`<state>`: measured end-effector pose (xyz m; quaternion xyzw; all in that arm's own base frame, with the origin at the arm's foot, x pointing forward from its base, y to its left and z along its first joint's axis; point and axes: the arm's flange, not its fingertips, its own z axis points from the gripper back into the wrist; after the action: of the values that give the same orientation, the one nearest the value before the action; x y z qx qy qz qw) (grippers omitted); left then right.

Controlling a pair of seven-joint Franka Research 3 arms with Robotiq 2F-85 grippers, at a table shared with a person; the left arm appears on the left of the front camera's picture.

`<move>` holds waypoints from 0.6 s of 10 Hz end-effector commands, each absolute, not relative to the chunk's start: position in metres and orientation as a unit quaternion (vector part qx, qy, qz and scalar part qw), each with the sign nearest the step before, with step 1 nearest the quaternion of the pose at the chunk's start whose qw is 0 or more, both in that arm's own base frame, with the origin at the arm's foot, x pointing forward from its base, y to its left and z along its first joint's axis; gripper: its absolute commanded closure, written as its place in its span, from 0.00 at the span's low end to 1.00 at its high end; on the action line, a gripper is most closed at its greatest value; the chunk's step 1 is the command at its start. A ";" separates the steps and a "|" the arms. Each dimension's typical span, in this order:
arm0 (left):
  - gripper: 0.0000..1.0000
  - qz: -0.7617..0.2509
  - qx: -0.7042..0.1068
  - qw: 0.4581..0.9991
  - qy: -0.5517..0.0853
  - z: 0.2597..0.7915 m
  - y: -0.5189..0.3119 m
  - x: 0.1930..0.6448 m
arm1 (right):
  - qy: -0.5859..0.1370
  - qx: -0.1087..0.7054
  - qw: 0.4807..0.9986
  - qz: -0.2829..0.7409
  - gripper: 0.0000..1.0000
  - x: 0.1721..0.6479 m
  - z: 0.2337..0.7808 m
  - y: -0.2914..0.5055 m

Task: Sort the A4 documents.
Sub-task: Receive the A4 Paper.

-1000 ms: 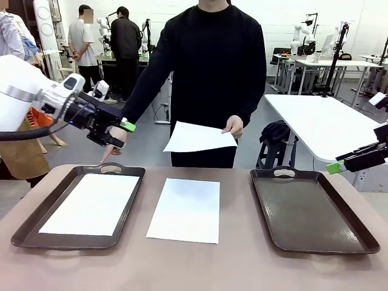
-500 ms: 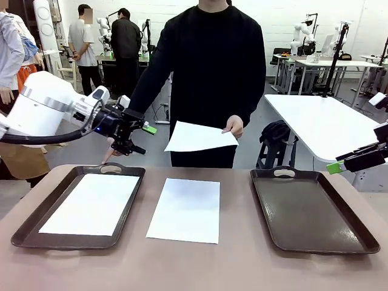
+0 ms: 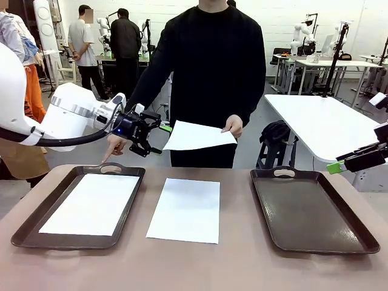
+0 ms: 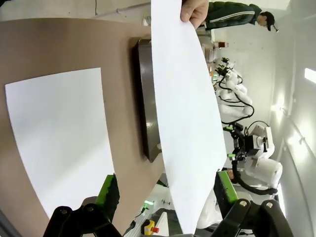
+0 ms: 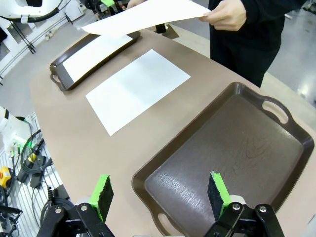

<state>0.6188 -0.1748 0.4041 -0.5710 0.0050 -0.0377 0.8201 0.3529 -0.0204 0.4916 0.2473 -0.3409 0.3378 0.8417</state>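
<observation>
A brown table top (image 3: 200,267) takes up the near part of the room. Beyond it the floor (image 3: 151,145) is smooth and grey. On the right stands a white table (image 3: 327,121), with a dark bundle (image 3: 276,132) resting on a stool just beside its left edge. Farther back on the right, more white tables (image 3: 339,62) stand in front of the white far wall (image 3: 279,18). At the far left, 2 people (image 3: 126,36) stand well apart from the near table. The light is bright and even, with soft shadows.
</observation>
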 end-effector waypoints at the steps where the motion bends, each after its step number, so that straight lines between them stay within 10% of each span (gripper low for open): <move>1: 0.00 -0.012 -0.581 0.814 0.019 0.402 -0.188 0.636 | -0.346 0.256 0.835 0.344 0.00 0.357 0.490 -0.020; 6: 0.00 0.024 -0.605 0.796 0.021 0.390 -0.201 0.661 | -0.346 0.256 0.835 0.344 0.00 0.357 0.490 -0.020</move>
<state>0.6488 -0.1956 0.3882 -0.5933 0.0265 0.0013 0.8045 0.3529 -0.0206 0.4916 0.2472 -0.3409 0.3377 0.8418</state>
